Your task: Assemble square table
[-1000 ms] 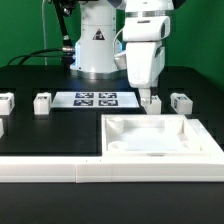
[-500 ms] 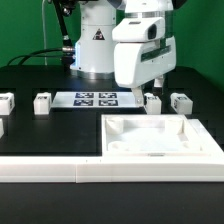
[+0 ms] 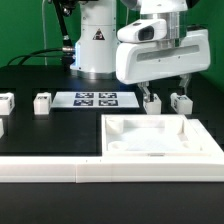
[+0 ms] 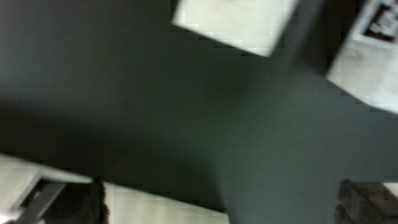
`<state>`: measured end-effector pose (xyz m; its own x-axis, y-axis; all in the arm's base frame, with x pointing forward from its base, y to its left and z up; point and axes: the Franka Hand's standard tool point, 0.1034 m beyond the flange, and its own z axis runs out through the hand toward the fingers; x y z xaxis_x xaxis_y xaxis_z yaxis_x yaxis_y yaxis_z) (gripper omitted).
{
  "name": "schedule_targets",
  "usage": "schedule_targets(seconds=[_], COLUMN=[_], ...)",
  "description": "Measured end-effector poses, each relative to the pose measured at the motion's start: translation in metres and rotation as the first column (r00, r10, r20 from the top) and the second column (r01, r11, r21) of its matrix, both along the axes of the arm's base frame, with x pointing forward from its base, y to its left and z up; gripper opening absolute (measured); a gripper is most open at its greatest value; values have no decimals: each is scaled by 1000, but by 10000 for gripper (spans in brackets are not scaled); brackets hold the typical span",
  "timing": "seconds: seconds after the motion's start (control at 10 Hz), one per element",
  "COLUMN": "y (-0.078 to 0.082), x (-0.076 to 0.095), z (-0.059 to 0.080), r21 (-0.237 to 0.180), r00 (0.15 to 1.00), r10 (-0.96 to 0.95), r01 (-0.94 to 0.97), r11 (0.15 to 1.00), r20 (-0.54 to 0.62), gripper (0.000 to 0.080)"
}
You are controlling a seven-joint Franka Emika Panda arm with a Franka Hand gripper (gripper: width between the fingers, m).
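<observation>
The square table top (image 3: 160,138), a white slab with a raised rim, lies flat at the front on the exterior view's right. Small white legs lie behind it: two close together (image 3: 152,102) (image 3: 181,102), and two more toward the left (image 3: 42,102) (image 3: 5,101). My gripper (image 3: 167,92) hangs open just above the two right-hand legs, one finger (image 3: 148,88) over each, holding nothing. The wrist view is blurred: dark table, white patches (image 4: 231,22) (image 4: 365,60), and a finger (image 4: 370,200) at the frame's edge.
The marker board (image 3: 95,99) lies flat behind the middle of the table, between the leg groups. A long white rail (image 3: 90,170) runs along the front edge. The robot base (image 3: 95,45) stands at the back. Part of another white piece (image 3: 1,127) shows at the left edge.
The gripper has turned about its vertical axis, so its wide side now faces the exterior camera, and it has shifted toward the exterior view's right. It stayed open. No part moved.
</observation>
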<state>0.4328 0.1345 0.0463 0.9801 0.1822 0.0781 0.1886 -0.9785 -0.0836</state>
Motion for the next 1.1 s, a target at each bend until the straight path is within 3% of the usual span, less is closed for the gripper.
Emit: schedule_targets(seconds=[0.1,0.4,0.7,1.1], y=[10,12,54,54], x=[-2,-4,-24,-27], z=[-1,-1,-3,-5], r21=[12,24,22,9], r00=[995,974,985,985], r10=[-99,-222,-170,-156], r01=[99,223,171,157], r11=[995,974,985,988], r20=[-14,-30,-41,-74], gripper=[649,649,649,649])
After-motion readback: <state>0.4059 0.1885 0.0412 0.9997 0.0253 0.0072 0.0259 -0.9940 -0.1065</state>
